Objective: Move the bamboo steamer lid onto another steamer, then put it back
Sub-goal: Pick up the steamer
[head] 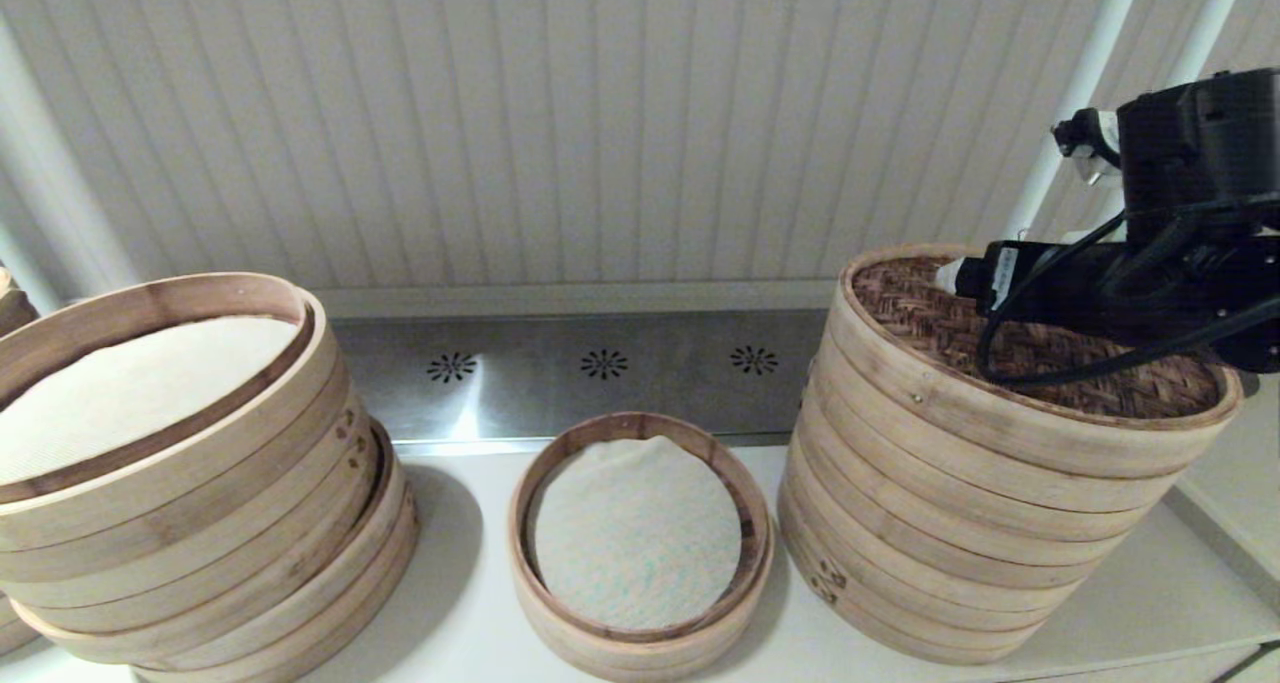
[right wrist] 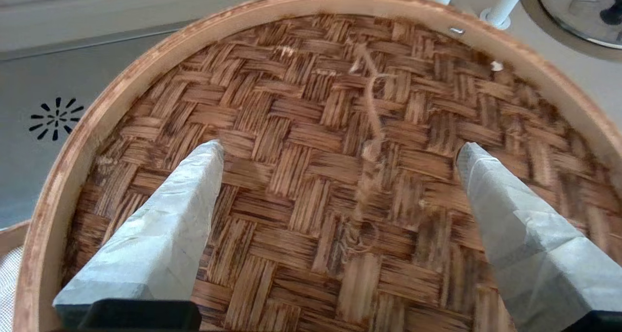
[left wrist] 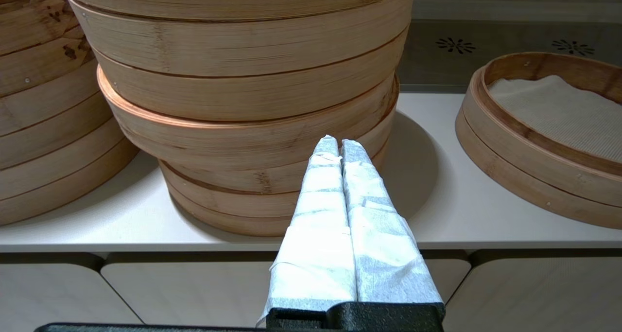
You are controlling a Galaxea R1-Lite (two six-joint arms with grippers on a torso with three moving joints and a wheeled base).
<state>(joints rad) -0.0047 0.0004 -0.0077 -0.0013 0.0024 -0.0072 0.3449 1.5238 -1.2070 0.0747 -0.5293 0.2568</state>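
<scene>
Right hand (right wrist: 335, 152): I have it above the bamboo steamer lid (right wrist: 311, 142), fingers (right wrist: 180, 205) spread wide and holding nothing; the lid's woven top and its twine loop (right wrist: 371, 103) lie between them. I cannot tell whether the tips touch the weave.

Bamboo steamer lid (head: 1010, 348): sits on top of the tall stack (head: 960, 523) at my right, under the right arm.

Short steamer (head: 640, 548): on the white surface (head: 460, 603) just left of the tall stack, open, white liner showing, apart from the hand.

Left hand (left wrist: 340, 145): fingers pressed together, empty, low in front of the leaning stack (left wrist: 243, 103) at my left.
</scene>
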